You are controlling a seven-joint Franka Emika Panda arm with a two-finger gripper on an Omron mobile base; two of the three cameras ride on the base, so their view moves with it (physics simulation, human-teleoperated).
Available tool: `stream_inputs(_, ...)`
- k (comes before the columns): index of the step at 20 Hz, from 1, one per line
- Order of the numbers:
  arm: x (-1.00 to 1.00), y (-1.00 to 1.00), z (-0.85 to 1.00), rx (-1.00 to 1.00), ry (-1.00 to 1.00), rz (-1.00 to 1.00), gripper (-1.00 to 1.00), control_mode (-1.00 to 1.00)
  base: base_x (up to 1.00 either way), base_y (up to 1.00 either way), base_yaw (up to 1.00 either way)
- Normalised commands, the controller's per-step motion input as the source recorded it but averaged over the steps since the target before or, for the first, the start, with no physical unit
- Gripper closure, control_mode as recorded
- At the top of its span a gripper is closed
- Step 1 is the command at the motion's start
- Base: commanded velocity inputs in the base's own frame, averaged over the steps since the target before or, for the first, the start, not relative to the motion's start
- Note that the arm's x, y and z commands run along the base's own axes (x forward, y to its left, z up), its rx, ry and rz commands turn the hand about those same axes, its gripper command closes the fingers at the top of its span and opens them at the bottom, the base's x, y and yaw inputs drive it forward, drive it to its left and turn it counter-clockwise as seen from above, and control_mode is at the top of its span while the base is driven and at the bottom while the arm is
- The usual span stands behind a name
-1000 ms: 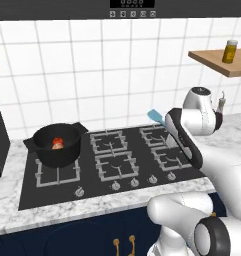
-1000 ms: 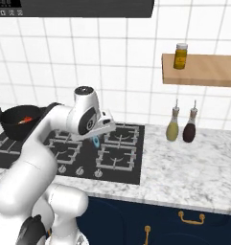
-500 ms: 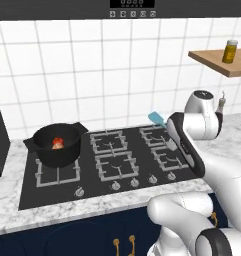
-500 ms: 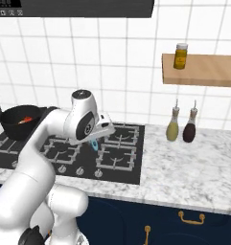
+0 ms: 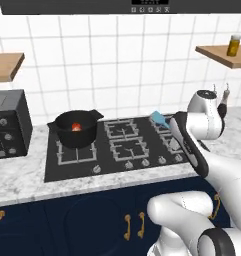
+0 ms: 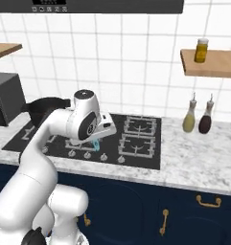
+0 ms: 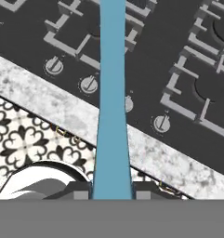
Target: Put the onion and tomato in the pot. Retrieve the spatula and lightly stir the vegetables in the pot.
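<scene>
Looking from the left base view, the pot [image 5: 76, 129] sits on the rear left burner of the stove [image 5: 127, 150], with the red tomato [image 5: 77, 127] glowing inside it; the onion cannot be made out there. The spatula [image 5: 159, 119] shows as a light blue head poking out past the arm's forearm over the right burners, so the pot lies well to the left of it, across the whole stove. In the right base view, the pot [image 6: 46, 106] sits at the far left behind the arm's elbow, and a bit of the blue spatula [image 6: 96, 143] hangs under the hand near the stove's front knobs. In the hand view, the fingers [image 7: 112, 189] are closed on the spatula's handle, one dark tip on each side of it, and the spatula [image 7: 113, 93] runs straight away from them along the hand's own axis, over the table [image 7: 62, 111] edge and the burner grates. The coming move likely turns on carrying that long blade leftward to the pot, head first.
</scene>
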Motion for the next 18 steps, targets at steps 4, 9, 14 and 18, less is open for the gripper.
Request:
stream_inputs(4,0.00,0.00,0.00,0.00,0.00,0.00,1.00,1.00,-0.20,1.00,0.07)
stream_inputs(9,0.00,0.00,0.00,0.00,0.00,0.00,1.00,1.00,0.01,0.89,0.00)
stream_inputs(14,0.00,0.00,0.00,0.00,0.00,0.00,1.00,1.00,0.17,0.38,-0.01)
stream_inputs(18,0.00,0.00,0.00,0.00,0.00,0.00,1.00,1.00,0.67,0.09,-0.04)
